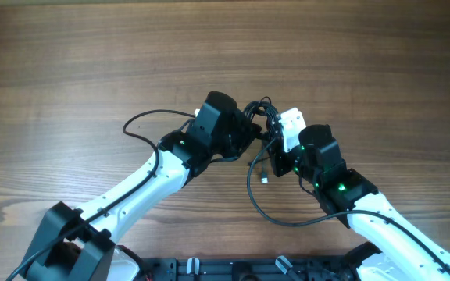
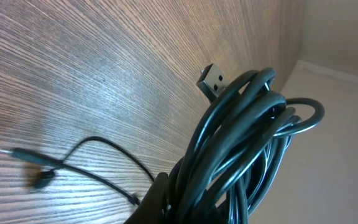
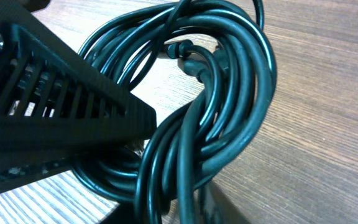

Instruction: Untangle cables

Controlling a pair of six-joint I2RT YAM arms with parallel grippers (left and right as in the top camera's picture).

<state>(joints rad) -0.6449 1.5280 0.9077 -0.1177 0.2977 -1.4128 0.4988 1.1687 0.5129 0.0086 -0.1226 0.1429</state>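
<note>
USB plug (image 2: 213, 81) atop coiled cables (image 2: 241, 149), plain from left wrist

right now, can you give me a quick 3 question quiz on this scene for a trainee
1. True or false: the cables are already separated, each laid out straight.
2. In the left wrist view, what sticks up out of the cables? A) a flat USB plug B) a round audio jack C) a wall plug
3. Fill in: the left gripper is ___ on the cables.

Key: 1 false (they are bunched in a looped tangle between the two grippers); 2 A; 3 shut.
</note>
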